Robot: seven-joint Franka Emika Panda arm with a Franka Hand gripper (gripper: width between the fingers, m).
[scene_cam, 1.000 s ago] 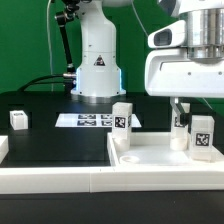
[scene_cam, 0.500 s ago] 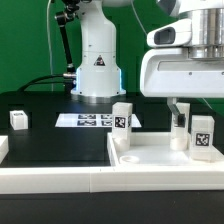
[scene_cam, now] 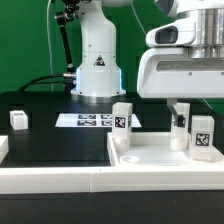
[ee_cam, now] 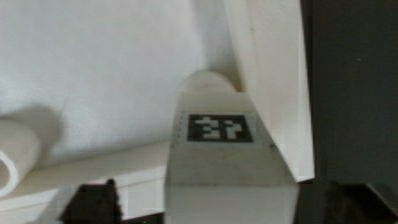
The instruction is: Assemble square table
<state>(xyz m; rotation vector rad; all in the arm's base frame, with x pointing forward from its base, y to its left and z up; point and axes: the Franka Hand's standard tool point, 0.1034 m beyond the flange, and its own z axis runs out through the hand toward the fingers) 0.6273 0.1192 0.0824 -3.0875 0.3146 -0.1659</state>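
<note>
- On the black table [scene_cam: 60, 140], at the exterior view's right: tabletop [scene_cam: 150, 160], three legs upright on it.
- Fourth leg [scene_cam: 18, 119] stands well apart, at that view's left.
- Gripper [scene_cam: 180, 110] is low over the rear leg [ee_cam: 221, 150], jaws wide astride it. One finger [ee_cam: 95, 200] shows a gap; no grip.
- Marker board [scene_cam: 88, 120] lies behind.

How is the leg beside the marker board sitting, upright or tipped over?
Upright. The leg stands on end at the tabletop's far corner, its long sides vertical and its tag facing the camera squarely.
</note>
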